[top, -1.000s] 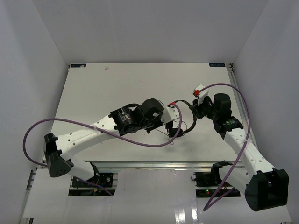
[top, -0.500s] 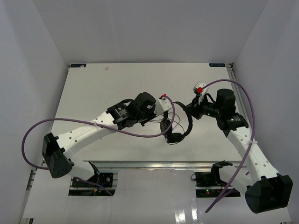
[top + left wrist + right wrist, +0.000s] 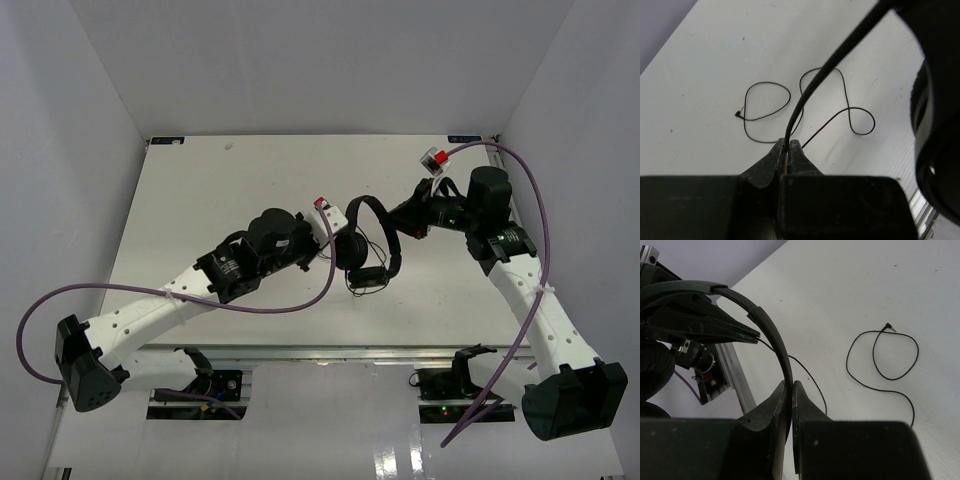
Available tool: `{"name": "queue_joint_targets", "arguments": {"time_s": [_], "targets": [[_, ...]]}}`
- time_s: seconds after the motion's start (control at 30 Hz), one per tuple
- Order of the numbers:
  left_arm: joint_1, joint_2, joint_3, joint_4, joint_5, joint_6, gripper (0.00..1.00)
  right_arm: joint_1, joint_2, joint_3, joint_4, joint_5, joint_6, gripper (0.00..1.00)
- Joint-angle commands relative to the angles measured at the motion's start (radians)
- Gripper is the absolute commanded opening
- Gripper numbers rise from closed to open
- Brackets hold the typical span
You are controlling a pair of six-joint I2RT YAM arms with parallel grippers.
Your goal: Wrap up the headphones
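Note:
The black headphones (image 3: 368, 245) hang above the table between my two grippers. My left gripper (image 3: 337, 223) is shut on the thin black cable, with one earcup (image 3: 937, 125) looming close on the right of the left wrist view. My right gripper (image 3: 404, 221) is shut on the headband (image 3: 767, 325). An earcup (image 3: 652, 370) hangs at the left of the right wrist view. The thin black cable (image 3: 765, 95) lies in loose loops on the table below, its plug (image 3: 887, 326) free. The cable also shows in the right wrist view (image 3: 880, 375).
The white table (image 3: 220, 200) is walled by white panels on three sides. Thick purple robot cables (image 3: 290, 305) loop near both arms. The metal rail (image 3: 732, 372) runs along the table's near edge.
Both grippers have carried the headphones farther from the near edge and a little left. The left arm has drawn back to the left, and the right gripper has moved toward the back.

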Motion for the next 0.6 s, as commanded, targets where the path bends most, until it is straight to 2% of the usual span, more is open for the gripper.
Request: {"name": "queue_joint_targets", "arguments": {"time_s": [0.0,0.13,0.23,0.33,0.47,0.57], "targets": [[0.007,-0.022,-0.042,0.219,0.083,-0.058,0.00,0.001,0.029,0.067,0.118,-0.101,0.200,0.08],[0.007,-0.042,-0.090,0.335,0.100,-0.091,0.01,-0.001,0.044,0.071,0.162,-0.117,0.287,0.08],[0.007,-0.051,-0.146,0.465,0.128,-0.130,0.07,-0.005,0.055,0.071,0.185,-0.126,0.351,0.08],[0.007,-0.058,-0.206,0.571,0.125,-0.170,0.18,-0.012,0.063,0.083,0.233,-0.127,0.403,0.08],[0.007,-0.074,-0.297,0.763,0.135,-0.212,0.42,-0.015,0.068,0.107,0.235,-0.118,0.428,0.08],[0.009,-0.060,-0.343,0.840,0.160,-0.249,0.52,-0.019,0.068,0.116,0.234,-0.106,0.441,0.08]]}}
